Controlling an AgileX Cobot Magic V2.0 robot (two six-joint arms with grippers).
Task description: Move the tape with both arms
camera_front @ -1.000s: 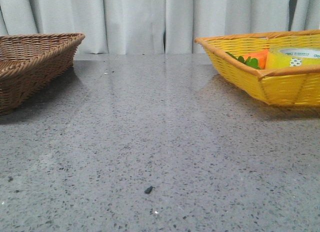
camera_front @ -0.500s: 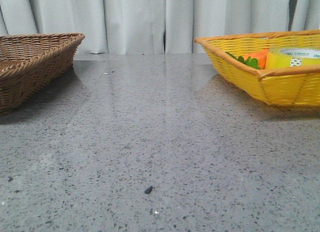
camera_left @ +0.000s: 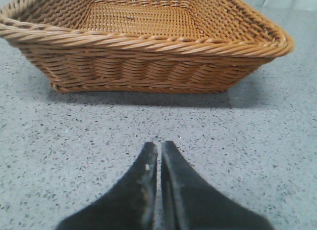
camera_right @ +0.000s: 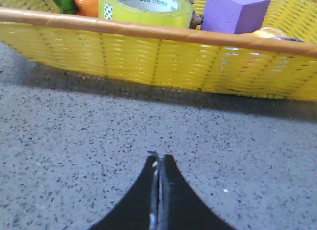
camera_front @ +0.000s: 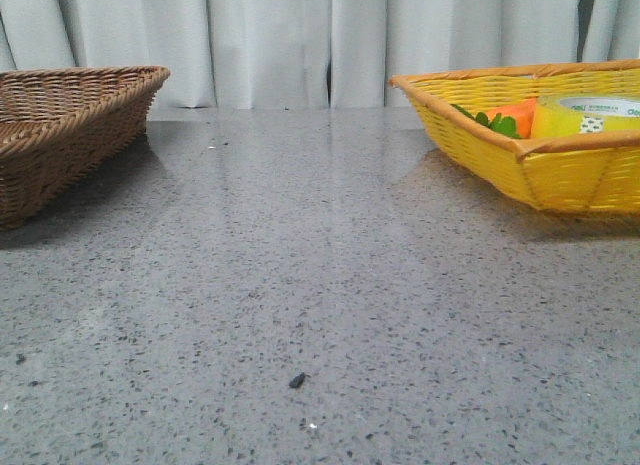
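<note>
Brown basket at table's far left. Left end effector clenched, holding nothing, over bare table just short of brown basket's near wall. Right end effector clenched, also holding nothing, over table near yellow basket. Tape sits inside yellow basket at far right, between orange toy and purple block.

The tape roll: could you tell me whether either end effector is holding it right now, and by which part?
Nothing is held. The tape sits in the yellow basket; the left end effector and right end effector are shut and empty above the table.
</note>
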